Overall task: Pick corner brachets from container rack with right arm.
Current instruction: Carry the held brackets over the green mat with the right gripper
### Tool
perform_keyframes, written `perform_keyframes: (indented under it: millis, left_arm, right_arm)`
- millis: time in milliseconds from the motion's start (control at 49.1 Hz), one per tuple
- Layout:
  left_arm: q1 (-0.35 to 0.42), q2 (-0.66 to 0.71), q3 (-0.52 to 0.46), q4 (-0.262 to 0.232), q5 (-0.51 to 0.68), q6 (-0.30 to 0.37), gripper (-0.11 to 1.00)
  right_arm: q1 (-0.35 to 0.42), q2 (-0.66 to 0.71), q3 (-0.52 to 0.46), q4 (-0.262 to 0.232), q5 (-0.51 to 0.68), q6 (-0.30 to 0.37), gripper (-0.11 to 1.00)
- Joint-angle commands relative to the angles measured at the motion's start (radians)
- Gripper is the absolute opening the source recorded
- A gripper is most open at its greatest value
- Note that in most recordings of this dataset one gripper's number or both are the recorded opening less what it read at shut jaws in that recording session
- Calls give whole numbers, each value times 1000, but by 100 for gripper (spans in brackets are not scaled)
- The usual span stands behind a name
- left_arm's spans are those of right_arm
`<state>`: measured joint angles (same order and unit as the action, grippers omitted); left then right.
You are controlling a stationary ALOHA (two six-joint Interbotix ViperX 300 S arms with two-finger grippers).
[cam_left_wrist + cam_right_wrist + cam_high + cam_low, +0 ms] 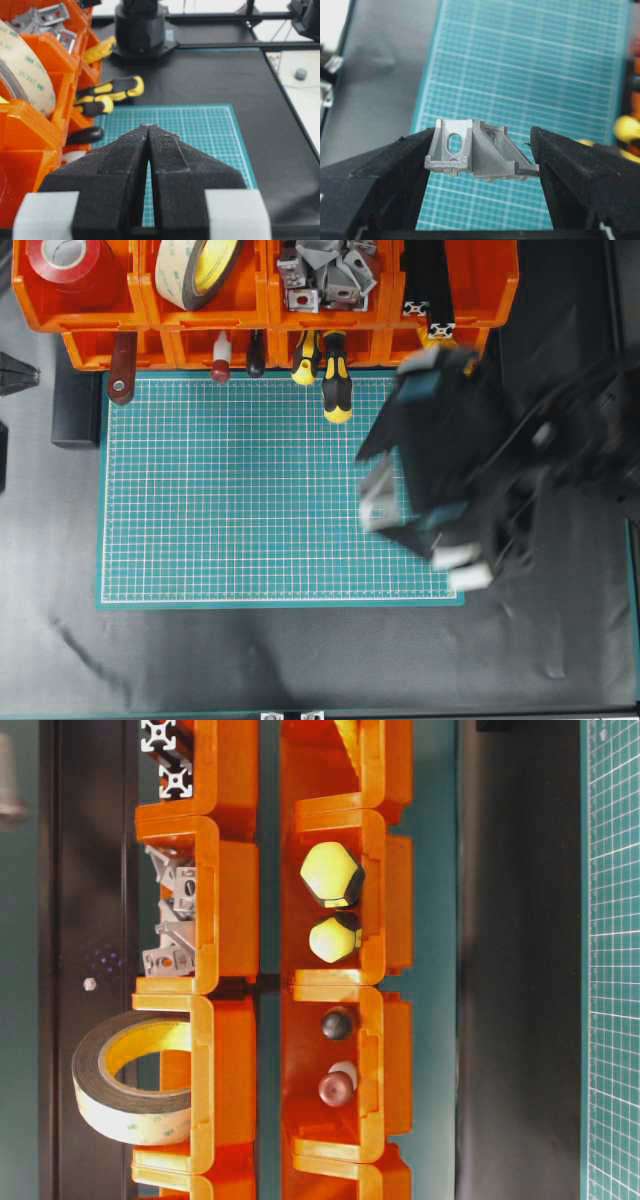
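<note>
One corner bracket [479,152] sits between the jaws of the right gripper [482,150], seen closest in the right wrist view: the left finger presses against its holed square face, while the right finger stands at the tip of its sloping web, so the jaws are set fairly wide around the piece and appear to be carrying it. Below it lies the green cutting mat [530,65], well apart from the bracket, which hangs in the air.

From overhead the right arm [470,470] is a motion-blurred dark mass over the right edge of the mat, with a pale grey shape at its lower left that is probably the held bracket. The step in hand looks like the carry away from the rack, the pick itself being done. Next comes a lowering over a bare stretch of mat and a parting of the jaws; since the grip rests on a sloped edge, a gentle descent would guard against the piece twisting out.

Farther off, the left gripper [149,165] rests with its jaws pressed together, holding nothing. Beyond, the remaining corner brackets [325,272] fill one orange bin of the container rack [260,310], beside the tape roll [205,270].
</note>
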<state>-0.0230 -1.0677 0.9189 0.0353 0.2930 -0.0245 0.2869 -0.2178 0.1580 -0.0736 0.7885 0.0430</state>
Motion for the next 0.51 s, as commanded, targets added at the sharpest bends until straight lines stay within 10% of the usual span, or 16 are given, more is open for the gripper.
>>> perform_keyframes:
  millis: [0,489]
  left_arm:
    - [-2,3,-31,3,-5,2,0]
    - [-25,2,-29,3,-5,8,0]
  right_arm:
    - [29,46,0,-3,-54,-2,63]
    - [37,357,-11,-129,-126,-3,63]
